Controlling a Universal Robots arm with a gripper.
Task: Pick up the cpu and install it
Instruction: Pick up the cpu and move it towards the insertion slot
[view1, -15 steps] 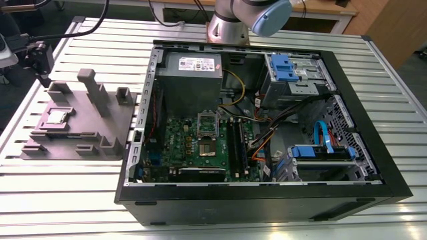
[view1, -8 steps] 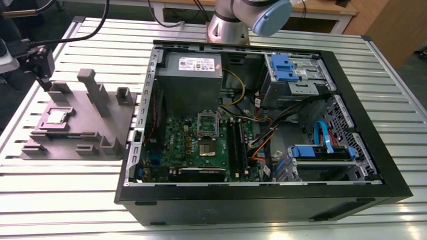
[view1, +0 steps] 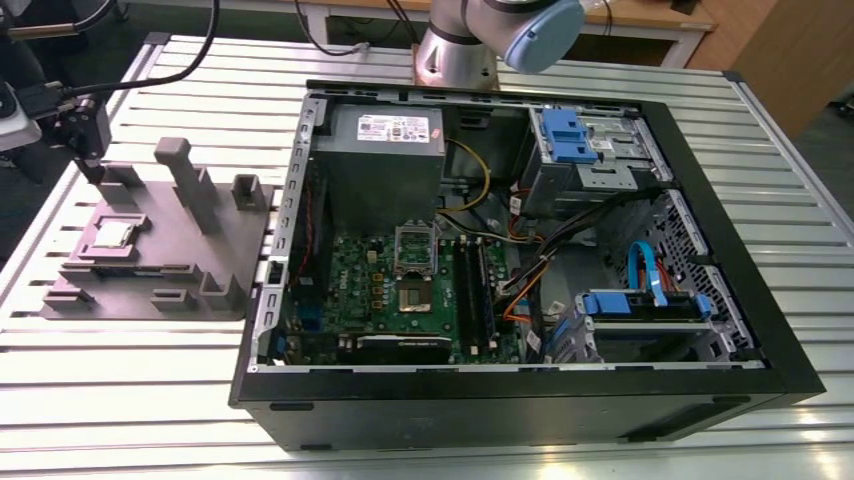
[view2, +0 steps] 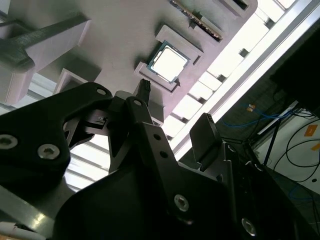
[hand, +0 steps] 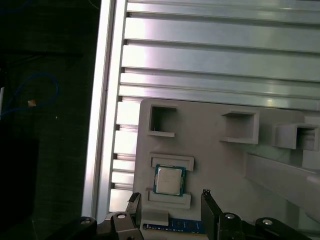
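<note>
Hovering with jaws spread above the cpu (view1: 114, 235) at the exterior view's left, the gripper (hand: 170, 197) holds nothing; nothing installed yet.

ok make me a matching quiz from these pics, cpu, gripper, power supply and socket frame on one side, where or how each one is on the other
Things:
1. cpu
2. gripper
3. power supply
4. socket frame

Place or state:
a. grey box with a white label
b. silver, on the green board inside the case
c. open, fingers apart, close to the cpu
d. lying flat in a recess of the grey fixture, outside the case

Pairs: 1-d, 2-c, 3-a, 4-b
</note>
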